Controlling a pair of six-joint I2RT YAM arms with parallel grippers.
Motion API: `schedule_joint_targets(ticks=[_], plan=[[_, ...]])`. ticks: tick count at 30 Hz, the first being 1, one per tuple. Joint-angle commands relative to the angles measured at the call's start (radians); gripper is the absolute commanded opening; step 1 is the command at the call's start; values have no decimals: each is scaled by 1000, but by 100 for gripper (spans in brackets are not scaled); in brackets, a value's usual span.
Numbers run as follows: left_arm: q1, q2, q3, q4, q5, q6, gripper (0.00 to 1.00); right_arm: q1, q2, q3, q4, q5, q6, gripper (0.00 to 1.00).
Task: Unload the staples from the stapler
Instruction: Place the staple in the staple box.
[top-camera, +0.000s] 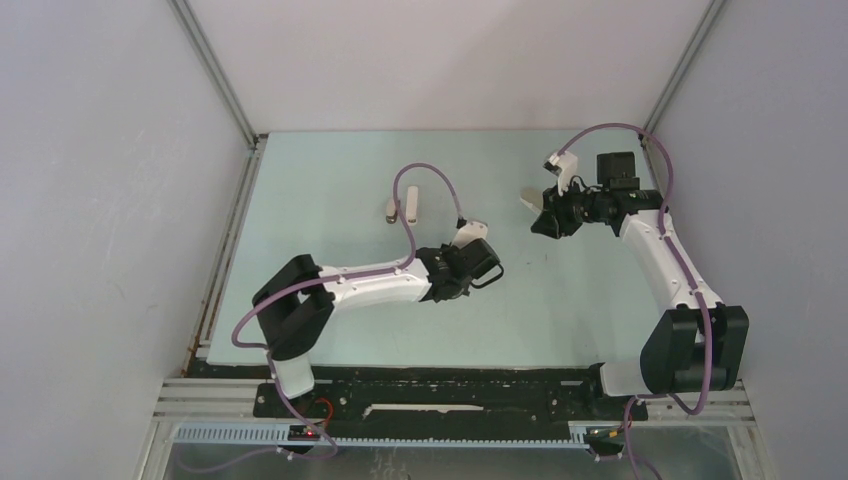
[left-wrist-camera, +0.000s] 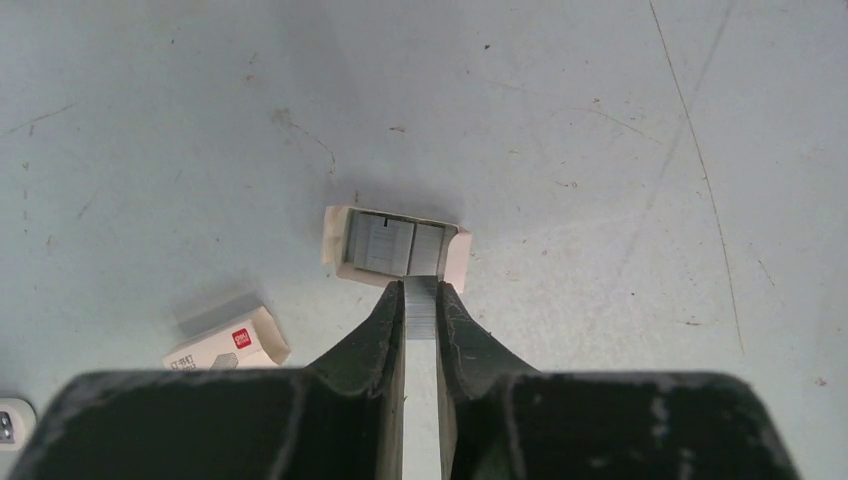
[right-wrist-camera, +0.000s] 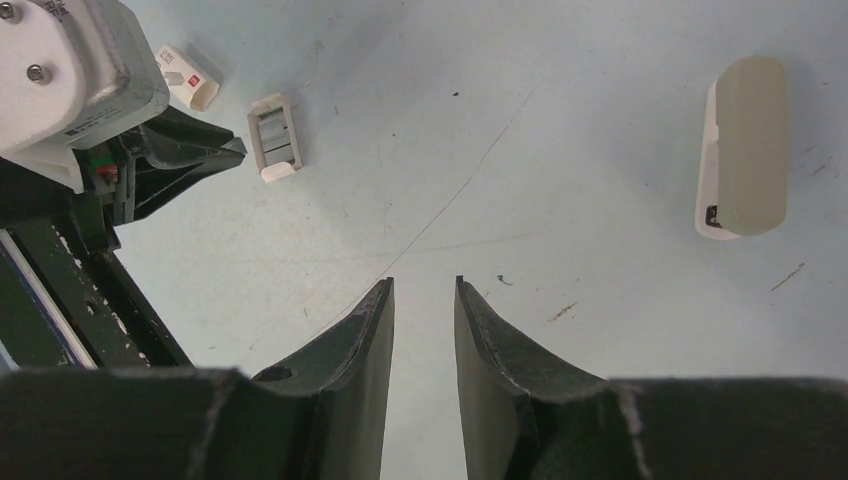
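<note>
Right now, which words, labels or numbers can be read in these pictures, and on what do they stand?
No text is legible.
Closed box: red label with dark print, too blurred to read.
Open box: no print seen.

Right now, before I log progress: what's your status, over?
Left gripper shut on staples, at the open box's near edge. Right gripper open, empty. The stapler lies apart from both. Nothing in the way.
</note>
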Motion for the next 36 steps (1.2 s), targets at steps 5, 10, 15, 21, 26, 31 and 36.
schedule_joint_targets(ticks=[5,10,15,21,26,31,36], plan=[[26,32,2,19,-52,42,11,8,-12,-2,20,-1,15,37],[32,60,17,19,-33,54,11,7,-11,-3,20,-1,12,37],[41,72,24,28,-6,64,11,7,-10,-2,19,-2,14,37],[48,86,31,37,30,85,11,5,-12,-3,19,-2,12,37],[49,98,40,41,53,96,11,6,-12,-2,19,-4,14,37],[49,103,45,43,63,101,11,5,-12,-2,18,-6,13,38],[49,100,42,48,69,107,11,6,-12,-2,19,-7,13,37]])
